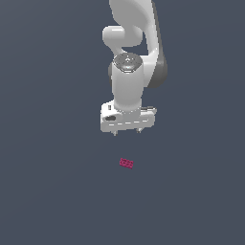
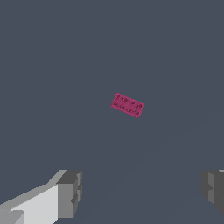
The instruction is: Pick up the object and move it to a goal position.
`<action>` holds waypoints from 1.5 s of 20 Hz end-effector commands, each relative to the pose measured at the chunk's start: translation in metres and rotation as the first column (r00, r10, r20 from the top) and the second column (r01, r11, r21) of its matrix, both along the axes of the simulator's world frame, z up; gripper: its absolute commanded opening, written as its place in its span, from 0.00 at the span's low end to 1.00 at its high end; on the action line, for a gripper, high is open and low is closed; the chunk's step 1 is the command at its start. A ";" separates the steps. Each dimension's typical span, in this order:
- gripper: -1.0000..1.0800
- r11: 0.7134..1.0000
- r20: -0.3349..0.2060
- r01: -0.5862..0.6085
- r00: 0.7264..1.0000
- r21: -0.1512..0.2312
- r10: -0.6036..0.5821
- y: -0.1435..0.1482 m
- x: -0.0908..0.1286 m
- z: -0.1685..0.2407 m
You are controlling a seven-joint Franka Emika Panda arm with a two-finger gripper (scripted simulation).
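- Gripper (image 1: 127, 132): white, hanging from the Panda arm (image 1: 136, 43), pointed straight down at the floor, spread wide, holding nothing.
- Fingertips (image 1: 115, 133): two short stubs under the white hand block, set well apart along the block's length; nothing between them.
- Same gripper in the wrist view (image 2: 142, 190): grey pads (image 2: 70, 192) at either side of the picture with a broad gap of bare floor between; one pad backed by a white finger body, the other cut off at the picture's edge.
- Magenta-pink studded brick (image 1: 126, 163): flat on the floor, below the gripper and clear of it, not touched by either finger; slightly toward the exterior view's right of the near fingertip, lying roughly under the gap.
- Brick in the wrist view (image 2: 127, 105): small flat rectangle, long axis tilted against the line joining the pads, two rows of small studs on top, well apart from both pads.
- Floor (image 1: 48, 191): plain dark blue-grey surface all round the brick, with faint lighter shading.
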State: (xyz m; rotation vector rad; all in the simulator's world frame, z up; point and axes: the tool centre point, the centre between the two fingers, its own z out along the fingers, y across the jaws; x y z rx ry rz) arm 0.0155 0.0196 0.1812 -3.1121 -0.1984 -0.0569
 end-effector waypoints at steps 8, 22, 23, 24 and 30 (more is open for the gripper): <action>0.96 0.987 -0.006 -0.162 0.987 -0.016 0.162 0.000 0.011 -0.015; 0.96 0.843 -0.025 -0.536 0.844 -0.034 0.536 0.001 0.036 -0.054; 0.96 0.827 -0.027 -0.561 0.828 -0.034 0.560 0.001 0.038 -0.057; 0.96 0.811 -0.028 -0.584 0.811 -0.035 0.584 0.001 0.039 -0.060; 0.96 0.698 -0.034 -0.716 0.698 -0.033 0.715 0.001 0.049 -0.078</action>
